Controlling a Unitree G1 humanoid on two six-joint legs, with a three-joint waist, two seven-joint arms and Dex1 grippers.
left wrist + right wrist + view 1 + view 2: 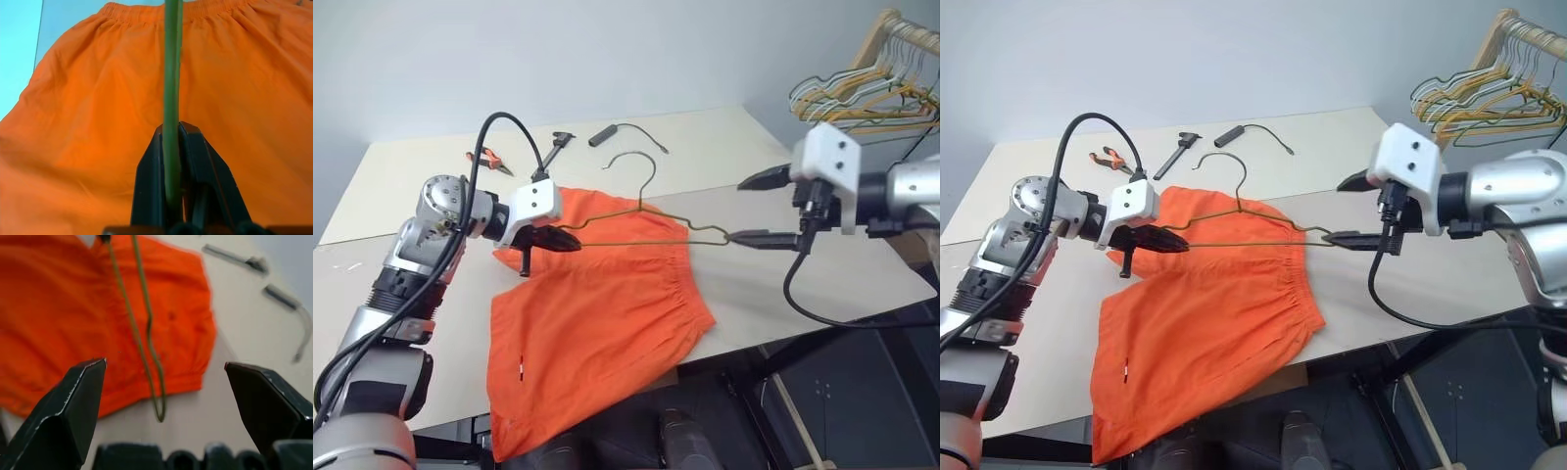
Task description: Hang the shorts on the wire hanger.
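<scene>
Left gripper (570,241) clamped on wire hanger (641,221) — right gripper (766,208) spread, seemingly clear.

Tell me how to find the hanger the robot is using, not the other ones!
Find the orange shorts on the table. The wire hanger is held above them by the left gripper. It is one thin olive wire, unlike the bunched hangers on the rack.

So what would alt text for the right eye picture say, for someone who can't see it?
The left gripper pinches one end of a wire hanger over orange shorts on a table. The right gripper hangs open at the hanger's other end.
</scene>
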